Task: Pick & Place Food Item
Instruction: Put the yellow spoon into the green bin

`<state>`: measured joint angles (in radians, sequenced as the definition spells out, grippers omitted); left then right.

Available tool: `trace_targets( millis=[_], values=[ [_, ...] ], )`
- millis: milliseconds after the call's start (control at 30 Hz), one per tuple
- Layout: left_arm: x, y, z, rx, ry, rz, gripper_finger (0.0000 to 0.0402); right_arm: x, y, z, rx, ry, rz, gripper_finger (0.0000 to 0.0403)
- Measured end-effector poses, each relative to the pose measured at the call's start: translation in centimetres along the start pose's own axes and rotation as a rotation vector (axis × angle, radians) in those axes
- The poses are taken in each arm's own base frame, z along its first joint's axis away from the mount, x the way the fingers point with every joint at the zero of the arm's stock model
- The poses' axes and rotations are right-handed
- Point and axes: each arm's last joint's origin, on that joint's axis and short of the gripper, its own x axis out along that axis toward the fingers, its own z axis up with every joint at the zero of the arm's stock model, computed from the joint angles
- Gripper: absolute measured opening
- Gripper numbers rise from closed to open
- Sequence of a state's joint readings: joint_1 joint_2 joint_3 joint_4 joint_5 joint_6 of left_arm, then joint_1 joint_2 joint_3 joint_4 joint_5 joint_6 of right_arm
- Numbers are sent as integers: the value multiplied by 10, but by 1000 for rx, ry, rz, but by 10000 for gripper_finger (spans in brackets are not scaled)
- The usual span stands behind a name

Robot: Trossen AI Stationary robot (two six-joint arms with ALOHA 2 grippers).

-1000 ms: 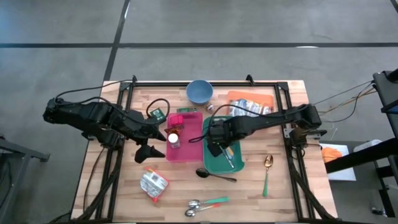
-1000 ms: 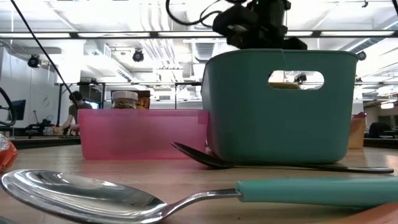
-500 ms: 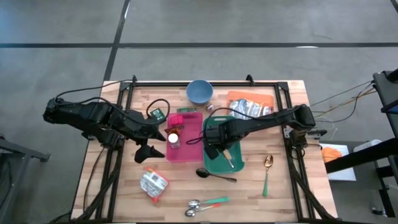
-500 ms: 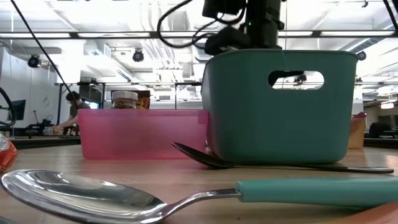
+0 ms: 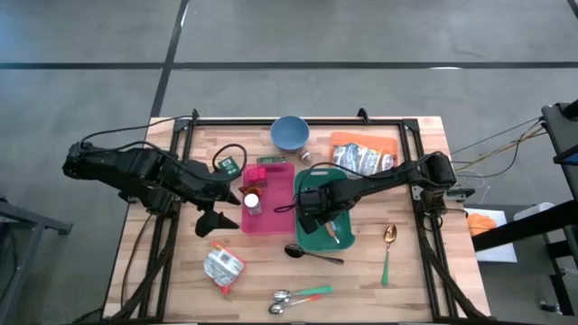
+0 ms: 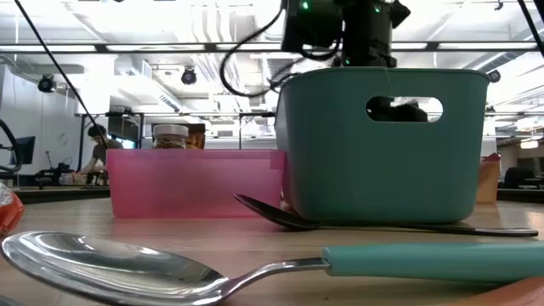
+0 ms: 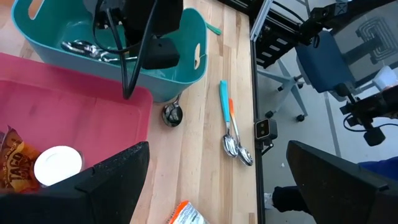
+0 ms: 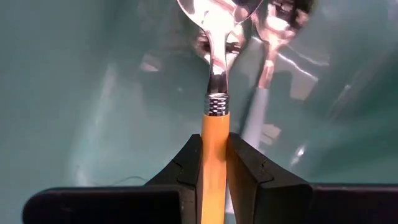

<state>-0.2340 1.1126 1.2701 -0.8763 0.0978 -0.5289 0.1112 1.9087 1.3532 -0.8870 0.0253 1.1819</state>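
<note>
My right gripper (image 8: 214,146) points down inside the teal bin (image 5: 341,236), shut on a spoon with a yellow-orange handle (image 8: 213,130). The spoon's steel bowl (image 8: 211,15) points sideways over the bin floor beside other spoons (image 8: 273,37). In the low view the gripper (image 6: 357,34) dips behind the bin's wall (image 6: 378,161). My left gripper (image 5: 217,219) hangs open, holding nothing, near the pink tray (image 5: 271,226). A white-lidded jar (image 5: 252,200) stands in that tray. A food packet (image 5: 223,268) lies flat on the wood, closer to the front edge. My right gripper pinches the spoon's yellow-orange handle (image 8: 213,140) between its two fingers (image 8: 186,163), just behind the steel collar. The fingers come from above, pointing down, and the spoon lies across them. It is held about level inside the bin; whether the bowl touches the floor I cannot tell.
A blue bowl (image 5: 290,133) and an orange tray with foil packets (image 5: 361,155) sit at the far side. A black ladle (image 5: 312,253) lies before the bin, two spoons (image 5: 298,298) near the front edge, a green-handled spoon (image 5: 387,248) at the right.
My right gripper has gone down into the teal bin with the spoon, shifting slightly toward the near edge and staying shut. In the low view, the spoon's orange handle no longer shows through the bin's handle slot; the dark gripper fills it.
</note>
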Motion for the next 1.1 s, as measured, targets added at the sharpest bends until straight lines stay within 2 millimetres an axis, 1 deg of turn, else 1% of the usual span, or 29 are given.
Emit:
trace_targets(
  millis=[233, 900, 967, 1100],
  values=[
    [0, 1, -1, 0, 13, 8, 380, 11, -5, -5, 21, 3, -8, 37],
    [0, 1, -1, 3, 14, 8, 380, 14, -3, -6, 12, 1, 2, 37],
    [0, 1, -1, 3, 14, 8, 380, 14, -3, -6, 29, 2, 4, 51],
    [0, 1, -1, 3, 14, 8, 380, 14, -3, -6, 39, 22, 13, 115]
  ],
)
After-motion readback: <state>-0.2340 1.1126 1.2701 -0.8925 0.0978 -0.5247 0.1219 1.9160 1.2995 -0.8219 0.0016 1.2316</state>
